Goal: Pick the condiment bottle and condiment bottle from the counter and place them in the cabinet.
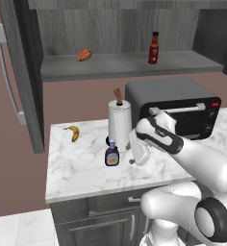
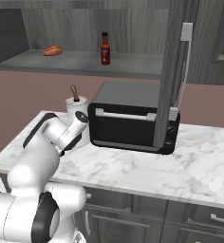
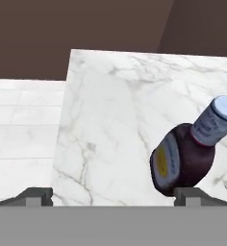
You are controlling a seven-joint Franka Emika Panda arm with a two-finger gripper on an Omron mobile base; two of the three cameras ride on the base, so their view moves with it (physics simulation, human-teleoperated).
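Jaws spread wide on the gripper [image 3: 113, 196], nothing between them; both dark fingertips [image 3: 36, 195] low in the hand view, far apart, over white marble. Just above the far-side tip, the squat dark-purple bottle [image 3: 185, 161], pale-blue cap and orange label facing the camera, leaning in that rolled view, outside the gap rather than inside it. No contact to be made out.

From the left base view, hand [image 1: 140, 153] angled down over the counter [image 1: 81, 168], just beside the same purple bottle [image 1: 112, 154], which stands upright there near the front part of the slab. Behind it, touching or nearly so, the white paper-towel roll [image 1: 119, 120]; further left, a banana [image 1: 73, 132] near the slab's back edge. Black toaster oven [image 1: 180, 108] behind the arm.

Right base view: purple bottle hidden behind the arm, gripper itself hidden too; paper-towel roll and toaster oven plain, plus the cabinet door [image 2: 173, 71] swung open with its silver bar handle [image 2: 184, 66], crossing in front of the oven.

Slim red bottle [image 1: 154, 48] already upright on the cabinet shelf [image 1: 125, 65], well apart from an orange-red item [image 1: 84, 55] lying on the same shelf to its left.
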